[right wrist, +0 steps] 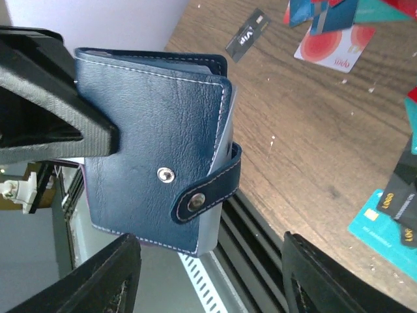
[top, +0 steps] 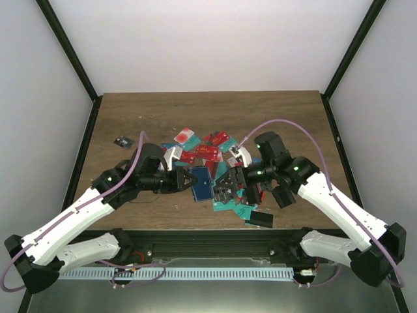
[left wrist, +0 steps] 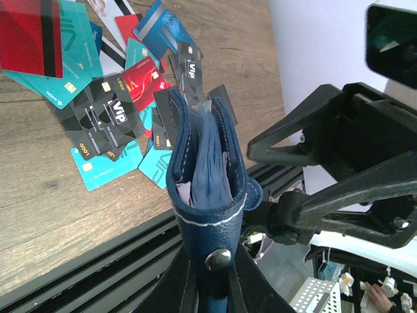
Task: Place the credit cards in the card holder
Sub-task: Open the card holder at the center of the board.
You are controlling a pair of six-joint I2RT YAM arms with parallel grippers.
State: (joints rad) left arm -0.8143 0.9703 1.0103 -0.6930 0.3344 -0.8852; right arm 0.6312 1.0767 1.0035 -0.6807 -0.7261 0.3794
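Nearest, by the table's front rail: holding the card holder [right wrist: 156, 150] clear of the wood in the left gripper [left wrist: 212, 290], pinched tight on one edge with no slack showing. Just right of the card holder, facing its cover with the right gripper [right wrist: 215, 261], spread wide and gripping nothing, one finger low on each side of it. Across the card holder's free edge, showing a strap [right wrist: 202, 195] with a snap; cannot tell whether pressed home or merely lying there. Beyond the card holder, leaving the credit cards [top: 208, 147] heaped on the table [top: 280, 111] in red, teal and black, none visibly pocketed. Judged as the opening step, with loading not yet begun. Next, probably: close the right gripper on the card holder, then open the left gripper to let go of it.
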